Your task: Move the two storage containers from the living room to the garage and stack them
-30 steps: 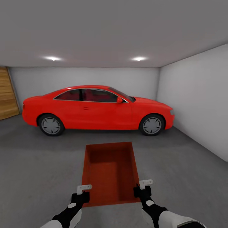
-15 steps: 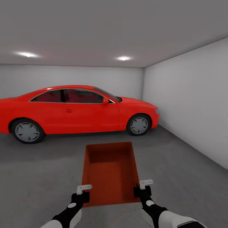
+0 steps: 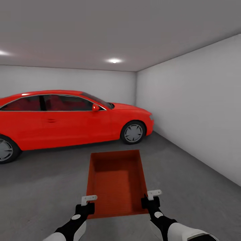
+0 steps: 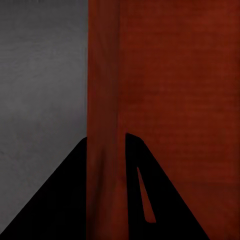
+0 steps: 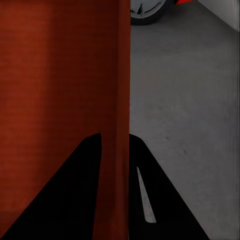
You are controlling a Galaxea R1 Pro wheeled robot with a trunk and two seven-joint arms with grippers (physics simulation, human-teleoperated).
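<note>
Garage, with one orange-red rectangular open-topped storage container (image 3: 116,182) carried in front of me.

On the far left stands a glossy red car (image 3: 67,118) on the dark grey concrete floor (image 3: 187,174). My left gripper (image 3: 87,200) is clamped on the container's near left wall, my right gripper (image 3: 152,195) on its near right wall; a plain white wall (image 3: 197,103) runs along the right.

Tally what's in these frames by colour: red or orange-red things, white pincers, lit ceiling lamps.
Red or orange-red: 2, the car and the bin.
White pincers: 2, left pincer and right pincer, each straddling a side wall of the bin.
Lit ceiling lamps: 2, one lamp and an edge lamp.
Total: 6.
</note>
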